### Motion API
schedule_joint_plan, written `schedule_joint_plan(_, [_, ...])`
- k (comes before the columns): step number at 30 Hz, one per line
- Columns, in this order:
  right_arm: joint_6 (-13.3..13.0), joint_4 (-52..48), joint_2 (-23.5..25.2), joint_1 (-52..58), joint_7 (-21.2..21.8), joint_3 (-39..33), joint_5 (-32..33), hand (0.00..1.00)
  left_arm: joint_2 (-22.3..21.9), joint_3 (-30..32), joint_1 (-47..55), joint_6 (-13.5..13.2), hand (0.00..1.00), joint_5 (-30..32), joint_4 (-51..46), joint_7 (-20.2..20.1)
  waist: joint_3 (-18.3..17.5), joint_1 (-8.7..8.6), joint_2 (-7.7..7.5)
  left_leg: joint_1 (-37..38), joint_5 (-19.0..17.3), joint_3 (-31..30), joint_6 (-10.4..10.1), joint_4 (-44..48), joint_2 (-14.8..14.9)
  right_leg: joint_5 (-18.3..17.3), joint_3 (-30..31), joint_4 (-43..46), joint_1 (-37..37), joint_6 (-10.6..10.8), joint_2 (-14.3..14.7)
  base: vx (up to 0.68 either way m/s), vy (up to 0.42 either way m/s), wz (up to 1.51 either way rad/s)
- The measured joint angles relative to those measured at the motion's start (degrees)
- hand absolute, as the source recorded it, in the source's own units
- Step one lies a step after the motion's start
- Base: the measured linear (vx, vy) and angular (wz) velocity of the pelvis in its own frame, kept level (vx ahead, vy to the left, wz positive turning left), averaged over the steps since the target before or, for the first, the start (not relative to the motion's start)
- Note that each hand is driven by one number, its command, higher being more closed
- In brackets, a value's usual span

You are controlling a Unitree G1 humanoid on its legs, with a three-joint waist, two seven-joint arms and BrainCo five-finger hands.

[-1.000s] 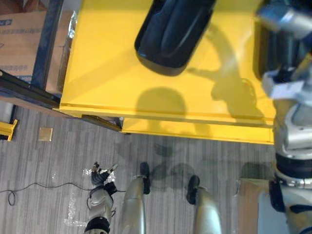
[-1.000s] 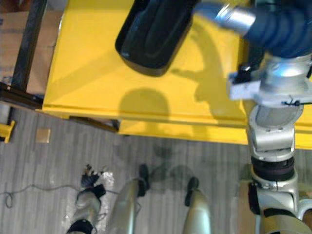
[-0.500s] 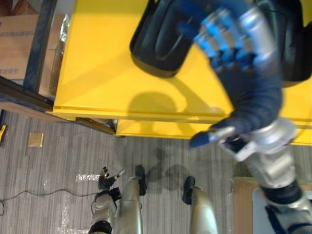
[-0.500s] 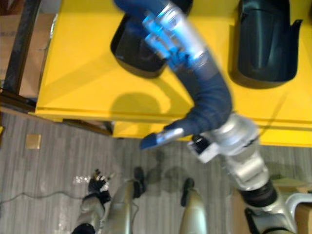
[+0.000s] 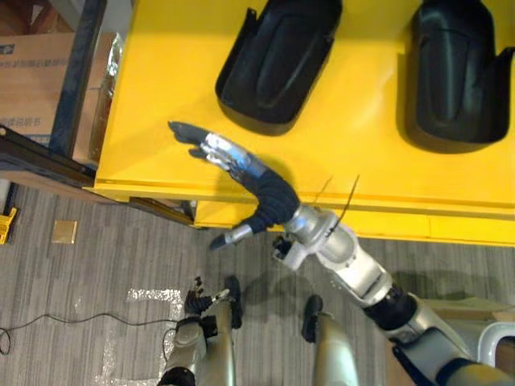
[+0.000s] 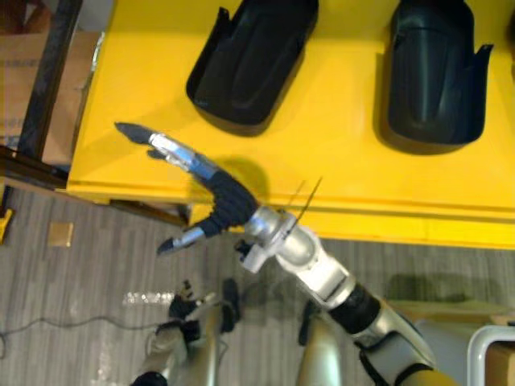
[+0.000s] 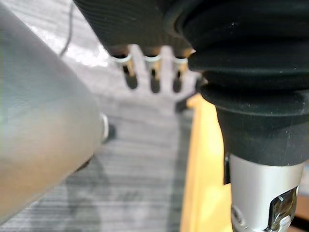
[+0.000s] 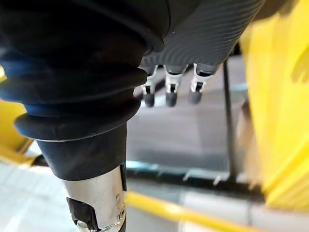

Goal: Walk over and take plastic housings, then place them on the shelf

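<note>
The right hand (image 5: 241, 167) is held over the front edge of the glossy yellow table (image 5: 161, 104), fingers stretched straight, thumb splayed apart, nothing grasped. The nearer black moulded plastic housing (image 5: 278, 60) lies untouched beyond the fingertips, and a second black housing (image 5: 459, 72) is set further right. The left hand (image 5: 199, 296) hangs relaxed, low. The reach is judged to be in hand. Next, the nearer housing's rim must be grasped.

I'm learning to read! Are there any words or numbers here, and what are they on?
Cardboard box: dark print on its side, too small and blurred to read.
Left housing, right housing, yellow table: no words, numbers or signs to see.
</note>
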Motion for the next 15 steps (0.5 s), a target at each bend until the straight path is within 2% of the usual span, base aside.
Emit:
schedule_joint_plan(10, [2.31,5.77,5.85,-0.61,-13.07,-13.20,-12.97,0.00,-0.19,0.30,1.31,0.12,0.00,0.32,-1.37,1.31,-0.21,0.66,0.37,0.31,1.39,-0.32,0.21,-1.47,-0.50,0.04,-0.23,0.44,-0.05,-0.16,-0.19,-0.02,-0.019,0.03])
schedule_joint_plan(15, [4.24,8.00,7.03,-0.88,-15.92,-17.96,-14.54,0.00,-0.74,0.36,1.59,0.12,0.00,0.31,-2.06,1.65,-0.60,1.21,1.06,0.36,1.42,-0.32,0.25,-1.48,-0.57,0.01,-0.24,0.50,-0.06,-0.20,-0.18,0.01,-0.005,0.00])
